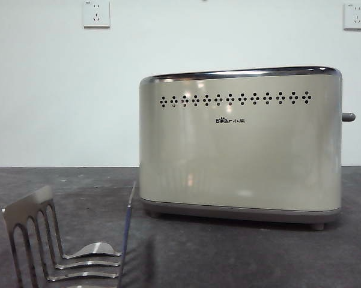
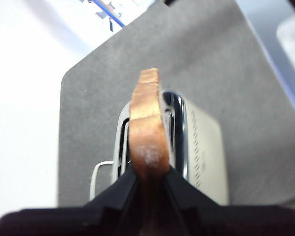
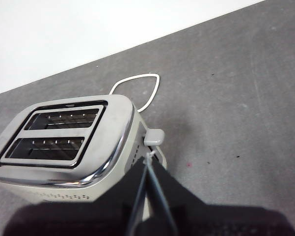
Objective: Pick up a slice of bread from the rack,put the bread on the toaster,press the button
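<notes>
The cream toaster (image 1: 240, 144) stands on the grey table, its grey button (image 1: 348, 116) sticking out of the right side. The silver rack (image 1: 54, 240) at the front left holds nothing. My left gripper (image 2: 148, 172) is shut on the slice of bread (image 2: 147, 123), seen edge-on, high above the toaster's chrome top (image 2: 179, 128). My right gripper (image 3: 147, 160) is shut and empty, well above the button (image 3: 153, 136); both toaster slots (image 3: 59, 132) show empty. Neither gripper nor the bread shows in the front view.
A white cord loop (image 3: 137, 91) lies on the table behind the toaster. Two white wall sockets (image 1: 96, 13) (image 1: 355, 15) sit high on the back wall. The grey table's back edge (image 2: 64, 98) meets a white wall.
</notes>
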{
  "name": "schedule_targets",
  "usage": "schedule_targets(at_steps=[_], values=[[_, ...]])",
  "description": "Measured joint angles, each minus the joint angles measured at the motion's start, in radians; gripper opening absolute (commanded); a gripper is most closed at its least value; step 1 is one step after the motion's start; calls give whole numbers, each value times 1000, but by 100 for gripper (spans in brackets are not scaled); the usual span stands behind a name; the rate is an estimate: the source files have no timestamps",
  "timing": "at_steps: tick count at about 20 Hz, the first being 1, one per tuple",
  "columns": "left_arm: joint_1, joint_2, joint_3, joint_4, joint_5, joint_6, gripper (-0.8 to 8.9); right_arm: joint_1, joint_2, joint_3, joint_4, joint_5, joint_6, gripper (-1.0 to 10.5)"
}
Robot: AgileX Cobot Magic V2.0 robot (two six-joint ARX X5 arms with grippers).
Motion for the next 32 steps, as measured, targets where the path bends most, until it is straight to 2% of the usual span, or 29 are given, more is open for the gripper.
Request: schedule_targets(at_steps=[4,10,24,32], values=[[0,69,0,20,-73,100,-9,0,0,0,0,-2,0,2],[2,148,0,113,-110,138,-9,0,0,0,-26,-2,0,2],[2,205,0,110,-114,95,-9,0,1,0,-52,-2,-12,2],[2,208,0,71,-161,85,-9,0,1,0,-53,-1,-12,2]])
